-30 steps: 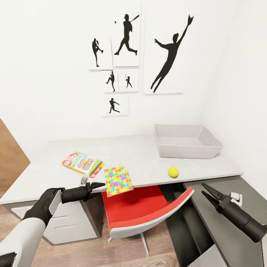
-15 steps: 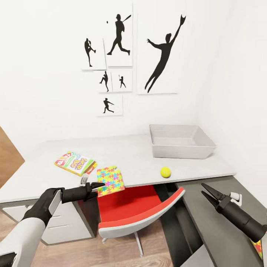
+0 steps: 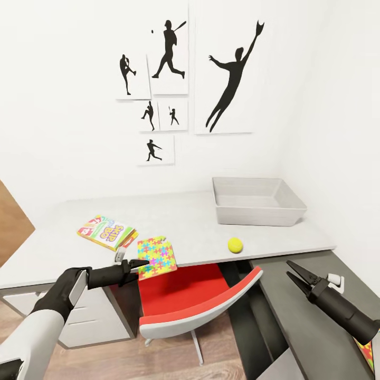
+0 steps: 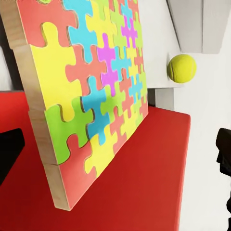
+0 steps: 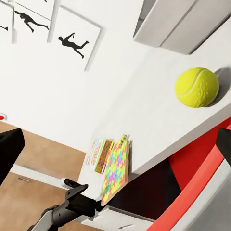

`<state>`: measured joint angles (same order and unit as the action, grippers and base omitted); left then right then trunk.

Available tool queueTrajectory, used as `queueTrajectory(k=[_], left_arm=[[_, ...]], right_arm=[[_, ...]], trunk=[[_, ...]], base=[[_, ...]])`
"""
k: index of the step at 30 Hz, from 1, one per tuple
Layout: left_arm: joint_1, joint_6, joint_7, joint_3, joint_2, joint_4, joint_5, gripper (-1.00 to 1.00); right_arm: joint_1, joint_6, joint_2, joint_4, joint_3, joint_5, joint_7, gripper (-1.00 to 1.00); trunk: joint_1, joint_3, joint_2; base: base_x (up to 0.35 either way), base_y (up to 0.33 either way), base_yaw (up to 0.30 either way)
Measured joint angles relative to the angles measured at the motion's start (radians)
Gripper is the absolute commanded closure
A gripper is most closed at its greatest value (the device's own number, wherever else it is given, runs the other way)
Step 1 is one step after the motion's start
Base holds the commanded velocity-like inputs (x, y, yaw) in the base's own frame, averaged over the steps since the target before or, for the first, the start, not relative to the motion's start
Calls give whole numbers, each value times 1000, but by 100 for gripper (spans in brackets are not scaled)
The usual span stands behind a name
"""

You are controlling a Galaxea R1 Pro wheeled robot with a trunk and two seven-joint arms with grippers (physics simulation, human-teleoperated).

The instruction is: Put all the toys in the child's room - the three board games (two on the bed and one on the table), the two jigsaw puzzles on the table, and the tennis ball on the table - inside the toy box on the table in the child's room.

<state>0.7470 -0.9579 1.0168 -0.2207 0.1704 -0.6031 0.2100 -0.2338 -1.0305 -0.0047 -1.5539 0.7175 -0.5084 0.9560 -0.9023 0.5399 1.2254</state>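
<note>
A jigsaw puzzle [image 3: 157, 257] tilts over the front edge of the table [image 3: 190, 221], its bright pieces close up in the left wrist view [image 4: 91, 96]. My left gripper [image 3: 132, 260] is open, with one black fingertip at the puzzle's near corner. The colourful SKIP BO board game [image 3: 108, 231] lies flat to its left. The tennis ball [image 3: 235, 244] rests near the front edge, right of the puzzle. The grey toy box [image 3: 258, 203] stands at the table's back right with nothing in it. My right gripper [image 3: 290, 269] hangs open over the lower dark desk, short of the ball [image 5: 196, 87].
A red-and-grey chair [image 3: 195, 301] is pushed under the table between my arms. A lower dark-grey desk [image 3: 311, 327] runs along the right wall. A multicoloured patch [image 3: 368, 352] shows behind my right arm. White drawers [image 3: 95, 316] stand at the left.
The view has shifted a little, so the table's things sit further left in the picture. My left fingertip now overlaps the puzzle's near corner. Nothing has changed in the last half second.
</note>
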Motion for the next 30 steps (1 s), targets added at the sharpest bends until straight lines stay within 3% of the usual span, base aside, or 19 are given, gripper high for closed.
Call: queueTrajectory(k=[12, 13, 21, 30], left_arm=[[0, 0, 0, 0, 2, 0, 0, -100], [-1, 0, 0, 0, 3, 0, 0, 100], [0, -12, -1, -2, 3, 0, 17, 100], [0, -3, -1, 0, 3, 0, 4, 100]], right_arm=[[0, 0, 0, 0, -1, 0, 0, -100], [0, 0, 0, 0, -1, 0, 0, -100], [0, 0, 1, 0, -1, 0, 0, -100], [0, 0, 2, 0, -2, 0, 0, -100]], trunk=[[0, 0, 0], [0, 0, 0], [0, 0, 0], [0, 0, 0]], base=[[0, 0, 0], [0, 0, 0], [0, 0, 0], [0, 0, 0]])
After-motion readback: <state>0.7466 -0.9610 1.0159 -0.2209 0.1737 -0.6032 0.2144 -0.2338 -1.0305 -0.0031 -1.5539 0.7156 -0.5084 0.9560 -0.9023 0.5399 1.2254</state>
